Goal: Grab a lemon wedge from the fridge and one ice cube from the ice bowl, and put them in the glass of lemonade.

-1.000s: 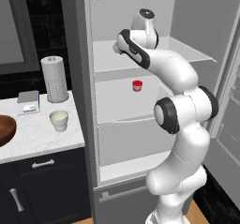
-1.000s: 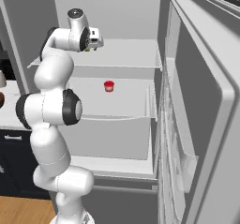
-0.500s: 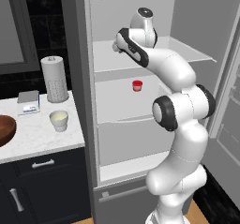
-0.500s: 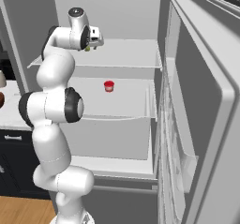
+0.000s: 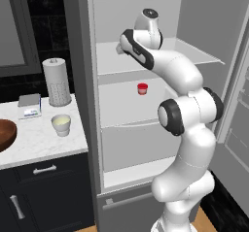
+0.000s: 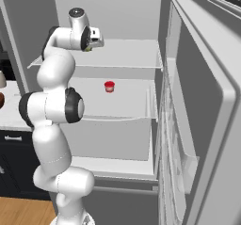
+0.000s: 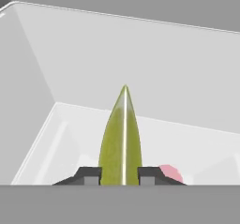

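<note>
Grey fridge [image 5: 73, 105] stands open, door swung wide to the right, white shelves inside. White arm reaches up into the top shelf area. Beside the fridge, a pale counter [image 5: 34, 143] over dark cabinets carries the ice bowl [image 5: 6, 135], cut off at the left edge of the left base view, so no ice cube can be made out. Also on the counter: a paper towel roll [image 5: 57, 81], a small grey scale-like item [image 5: 29, 105], and the glass of lemonade [image 5: 61, 124] with pale liquid, standing apart from the bowl. A small red cup [image 6: 109, 86] sits on the middle shelf, untouched.

Gripper [image 7: 120, 175] is at top-shelf height; in the hand view the lemon wedge [image 7: 120, 138] stands upright between the two dark fingertips [image 7: 89, 175], both touching its sides, so the jaws look clamped on the wedge. In the right base view a speck of yellow-green shows under the hand.

Progress, as a judgement: early. Wedge is gripped but not out of the fridge. Left to do: carry it to the glass, drop it in, then fetch one ice cube and add that.

Hard to tell: whether the wedge rests on the shelf or is lifted; the wedge's lower end is hidden. Pink blur beside the right fingertip is unclear, maybe the red cup below.
</note>
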You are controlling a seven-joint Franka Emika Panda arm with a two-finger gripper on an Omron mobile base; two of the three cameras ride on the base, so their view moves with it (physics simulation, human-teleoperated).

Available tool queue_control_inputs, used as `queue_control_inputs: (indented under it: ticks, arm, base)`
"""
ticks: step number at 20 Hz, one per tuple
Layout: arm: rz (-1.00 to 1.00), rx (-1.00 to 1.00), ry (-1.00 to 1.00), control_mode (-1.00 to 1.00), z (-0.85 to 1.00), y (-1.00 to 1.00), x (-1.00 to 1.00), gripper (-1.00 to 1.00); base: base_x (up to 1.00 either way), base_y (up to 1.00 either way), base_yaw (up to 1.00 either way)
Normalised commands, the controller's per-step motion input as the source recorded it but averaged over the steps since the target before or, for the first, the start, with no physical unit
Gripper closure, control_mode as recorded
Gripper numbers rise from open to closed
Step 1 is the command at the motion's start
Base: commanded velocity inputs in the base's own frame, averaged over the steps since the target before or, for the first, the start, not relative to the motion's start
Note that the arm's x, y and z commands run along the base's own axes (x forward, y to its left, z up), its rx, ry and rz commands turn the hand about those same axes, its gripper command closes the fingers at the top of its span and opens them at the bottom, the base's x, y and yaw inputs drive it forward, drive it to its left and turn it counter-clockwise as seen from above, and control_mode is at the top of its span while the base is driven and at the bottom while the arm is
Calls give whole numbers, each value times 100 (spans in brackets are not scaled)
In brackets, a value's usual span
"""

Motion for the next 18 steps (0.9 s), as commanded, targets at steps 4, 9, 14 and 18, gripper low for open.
queue_control_inputs:
  ticks: [4, 9, 14, 18]
  arm:
    - [0, 0, 4, -100, -11, 0, -25, 100]
    - [0, 4, -7, -100, -14, -6, -95, 100]
    - [0, 4, -9, -100, -4, -13, -100, 100]
    - [0, 1, -5, -100, 0, -17, -100, 100]
  base:
    - [0, 0, 0]
    - [0, 0, 0]
    - [0, 0, 0]
    - [0, 0, 0]
